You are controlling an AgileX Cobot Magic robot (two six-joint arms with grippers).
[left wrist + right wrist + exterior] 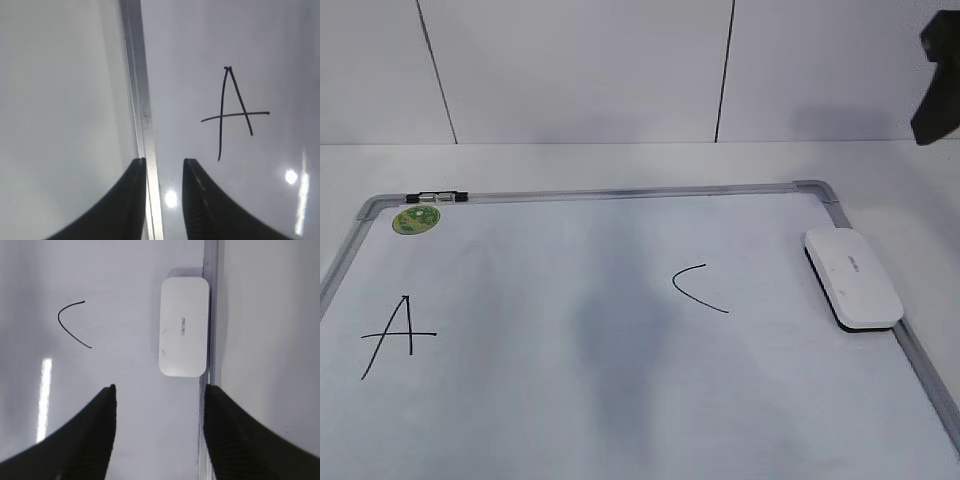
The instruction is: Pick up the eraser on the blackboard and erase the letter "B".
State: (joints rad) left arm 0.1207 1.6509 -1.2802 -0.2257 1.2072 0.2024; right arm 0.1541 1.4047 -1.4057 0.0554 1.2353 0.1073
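The eraser (852, 278) is seen lying flat, white side up, on the whiteboard (620, 400) at its right edge, just beside the grey frame, with the letter "C" (698, 288) to its left and the letter "A" (398, 335) near the left side; between them only a grey smudge (615, 330) is visible where a "B" would be expected. The right end effector (159, 390) is held above the board with its jaws wide apart, the eraser lying ahead of them and untouched. The left end effector (164, 162) is held over the board's left frame (140, 100) with its jaws only narrowly apart, nothing being gripped.
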